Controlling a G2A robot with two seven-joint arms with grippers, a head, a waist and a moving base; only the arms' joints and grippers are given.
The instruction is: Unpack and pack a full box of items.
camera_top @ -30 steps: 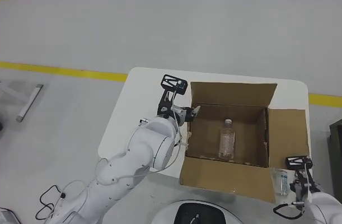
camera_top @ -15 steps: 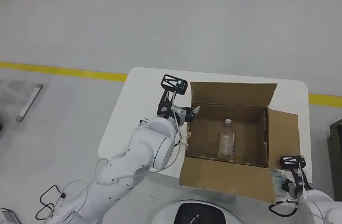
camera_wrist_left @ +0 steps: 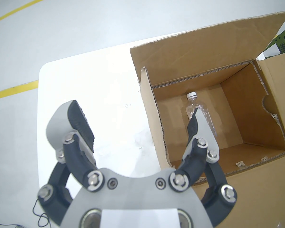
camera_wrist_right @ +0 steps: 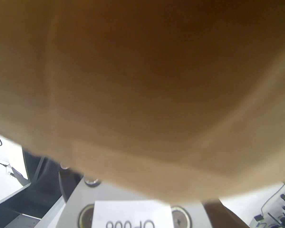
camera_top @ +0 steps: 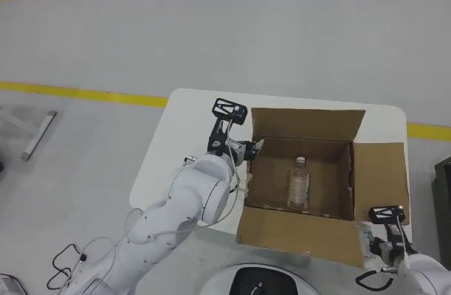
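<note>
Cardboard box [camera_top: 299,234] stands open on the white tabletop [camera_top: 188,133], filling most of the tabletop's right half, with its near wall close to the near edge. Its far flap [camera_top: 306,120] stands up and leans outward. Its right flap [camera_top: 380,177] is folded out roughly level over the right side of the tabletop. The left wall [camera_wrist_left: 152,110] ends in a ragged corrugated top edge.

The white left arm [camera_top: 203,195] lies along the box's left side, and the left tool [camera_top: 247,147] hangs at the box's far left corner. Its fingers are spread wide apart and hold nothing. From the left wrist view one finger [camera_wrist_left: 81,122] is over bare tabletop outside the box and the other [camera_wrist_left: 197,126] lines up with the inside, the left wall running between them. Whether either finger touches the cardboard cannot be told.

The right tool [camera_top: 381,236] sits low, just beside the box's near right corner, at the near edge of the right flap. Its wrist view looks close up at the brown underside of cardboard, which hides the fingers, so I cannot tell whether they are apart or together.

A clear plastic bottle [camera_top: 299,186] with a white cap lies on the box floor near the middle, cap toward the far wall.

A sliver of something clear [camera_top: 366,237] shows against the box's near right corner, touching or just beside the right tool; too little shows to name it.
</note>
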